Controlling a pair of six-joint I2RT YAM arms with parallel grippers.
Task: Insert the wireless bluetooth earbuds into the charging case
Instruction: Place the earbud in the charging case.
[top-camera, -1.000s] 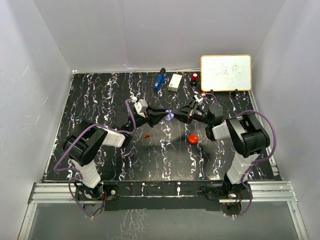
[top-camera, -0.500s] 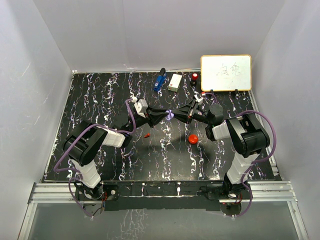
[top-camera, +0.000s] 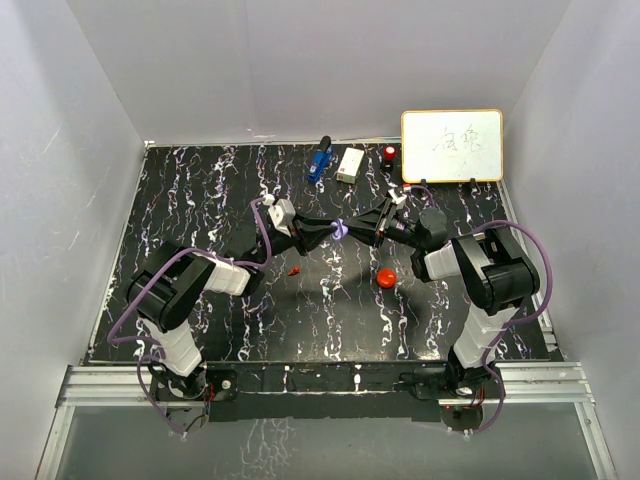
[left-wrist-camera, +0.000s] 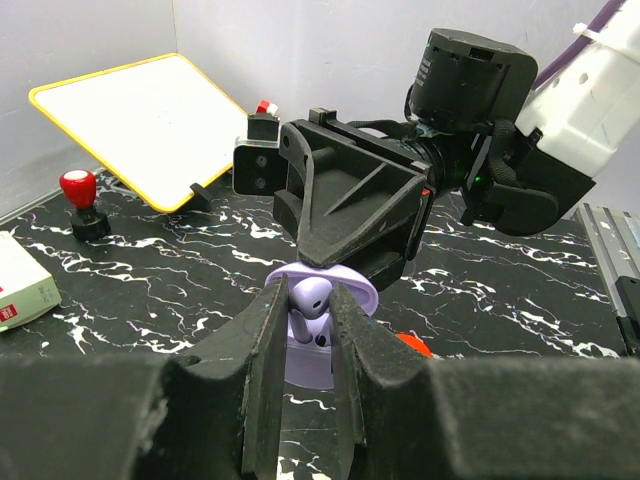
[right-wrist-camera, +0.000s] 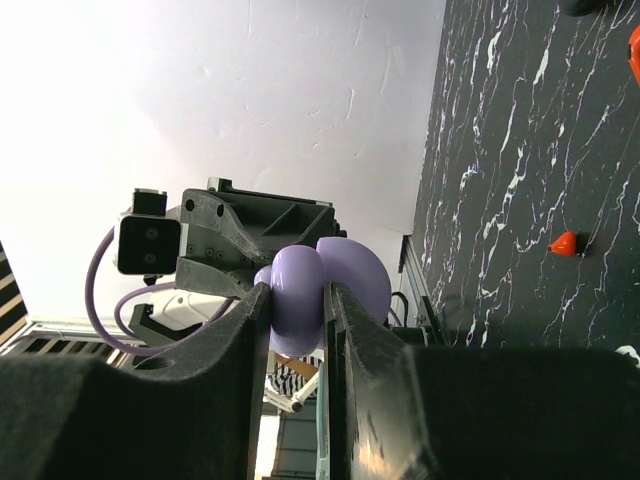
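My right gripper (right-wrist-camera: 298, 295) is shut on an open purple charging case (right-wrist-camera: 310, 285), held above the table's middle (top-camera: 341, 229). My left gripper (left-wrist-camera: 305, 310) is shut on a purple earbud (left-wrist-camera: 310, 300) and holds it at the case's opening (left-wrist-camera: 325, 335), stem pointing down into it. The two grippers meet tip to tip in the top view, left gripper (top-camera: 330, 231) and right gripper (top-camera: 356, 229). A tiny red earbud (top-camera: 294, 269) lies on the table left of centre; it also shows in the right wrist view (right-wrist-camera: 564, 243). A red round case (top-camera: 386, 276) sits on the table under the right arm.
A blue gadget (top-camera: 319, 160), a white box (top-camera: 350, 165) and a red-topped stamp (top-camera: 389, 154) stand along the far edge. A yellow-framed whiteboard (top-camera: 452, 145) leans at the back right. White walls close in both sides and the back.
Neither gripper has moved; the purple case and earbud stay held at the same spot above the table.
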